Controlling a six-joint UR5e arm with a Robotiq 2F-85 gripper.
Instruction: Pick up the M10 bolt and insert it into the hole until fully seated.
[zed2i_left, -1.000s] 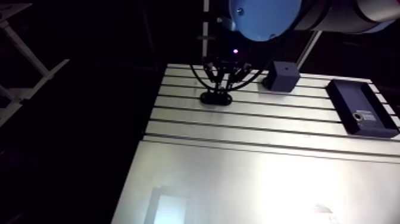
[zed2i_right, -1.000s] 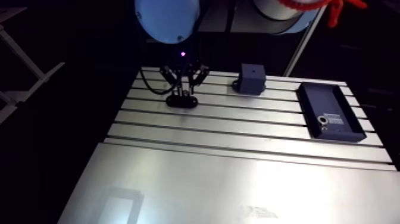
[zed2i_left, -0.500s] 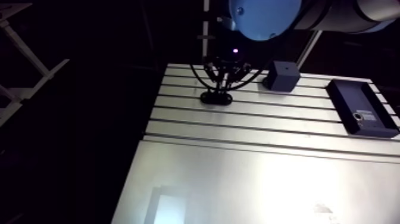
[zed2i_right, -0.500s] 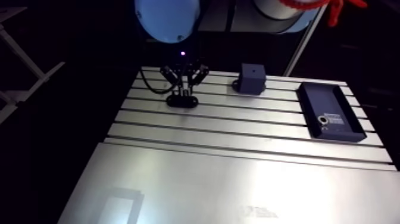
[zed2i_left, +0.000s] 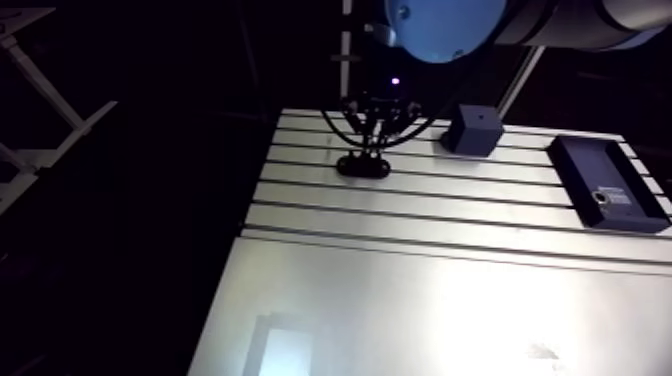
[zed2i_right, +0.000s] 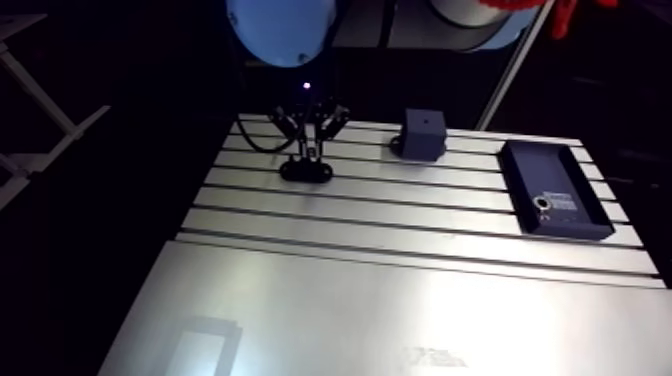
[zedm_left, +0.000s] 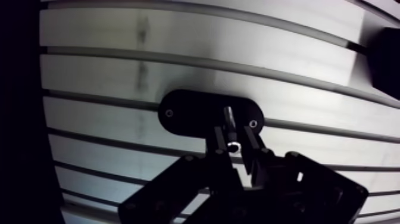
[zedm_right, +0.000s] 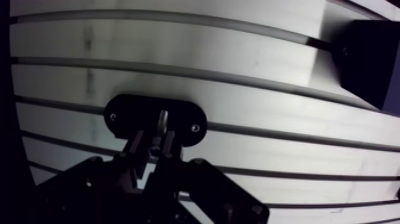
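Currently clamped on the M10 bolt (zedm_left: 228, 122): gripper (zedm_left: 233, 148) drawn narrow, dark fingers (zedm_left: 215, 156) pressed against either side of the shank close to its bright upper end. Hangs straight above the black oval holder (zedm_left: 190, 110), with the bolt upright and pointing down at the middle of that holder, between its two small screw heads. Cannot tell from the wrist view whether the bolt's lower tip touches the holder or sits just clear of it. Holder flat on the slotted aluminium table (zed2i_left: 420, 290), lying across one of the slots. Off to one side of the holder, well apart from it and a slot or two farther back in the arm view, a dark cube-shaped block (zed2i_left: 473, 128). Farther from the holder than the block, on the same side, a shallow black rectangular tray (zed2i_right: 545, 165), also flat on the table, with a small pale-ringed hole (zed2i_right: 543, 205) showing inside it, beside a pale label too small to read.
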